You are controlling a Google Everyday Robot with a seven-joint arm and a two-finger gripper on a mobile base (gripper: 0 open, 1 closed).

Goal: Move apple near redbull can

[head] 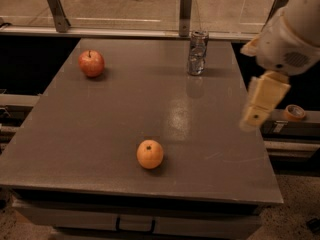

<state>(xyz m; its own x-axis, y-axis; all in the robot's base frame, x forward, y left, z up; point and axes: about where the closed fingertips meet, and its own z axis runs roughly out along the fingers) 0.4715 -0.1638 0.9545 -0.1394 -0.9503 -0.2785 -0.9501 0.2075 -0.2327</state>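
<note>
The red apple (91,63) with a short dark stem sits on the grey table (100,134) at the far left. The slim silver-blue redbull can (197,53) stands upright at the far edge, right of centre, well apart from the apple. My gripper (261,104) hangs above the table's right edge, below the white arm housing (290,34). It is far from the apple and somewhat nearer the can, and it holds nothing I can see.
A plain orange round fruit (150,154) lies near the table's front, a little left of centre. A glass barrier with metal posts (185,11) runs behind the table. A roll of tape (294,112) lies off the right side.
</note>
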